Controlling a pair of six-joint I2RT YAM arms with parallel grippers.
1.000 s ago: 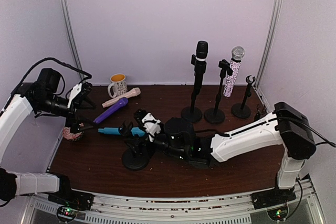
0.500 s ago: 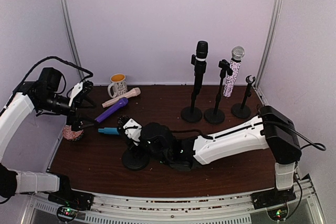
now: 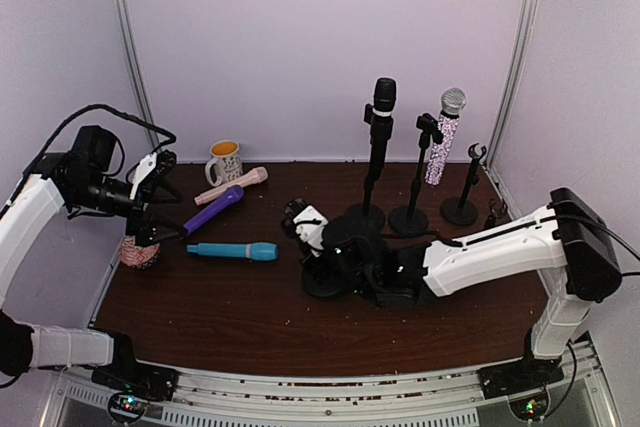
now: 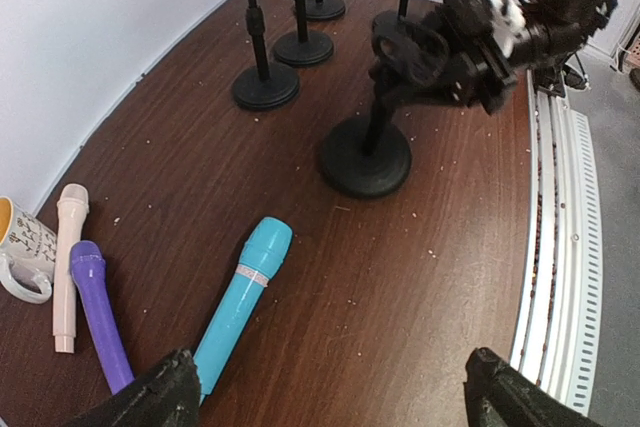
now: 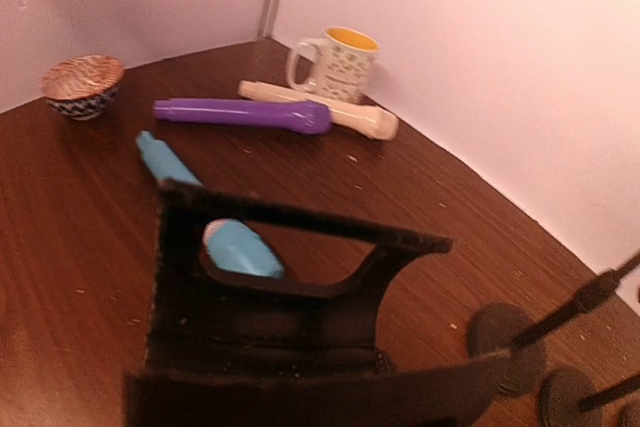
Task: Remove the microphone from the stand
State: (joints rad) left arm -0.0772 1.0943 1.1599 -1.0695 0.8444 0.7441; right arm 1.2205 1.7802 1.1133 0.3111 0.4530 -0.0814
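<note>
Turquoise plastic handheld microphone (image 3: 232, 250) lies flat on the dark wooden worktop (image 3: 200, 317). It is already out of its stand, well to the left of my right tool (image 3: 302, 219) and ahead of my left tool (image 4: 332, 359). I judge it light, rigid and smooth, so it is likely to roll. The mid-body beside its silver band looks like the best hold. The right tool appears clamped on the clip of the short black round-based stand (image 4: 365, 157), which is empty. The left tool hangs wide open and holds nothing. Beyond the microphone lie a purple microphone (image 3: 212, 209) and a cream one (image 3: 232, 185).
</note>
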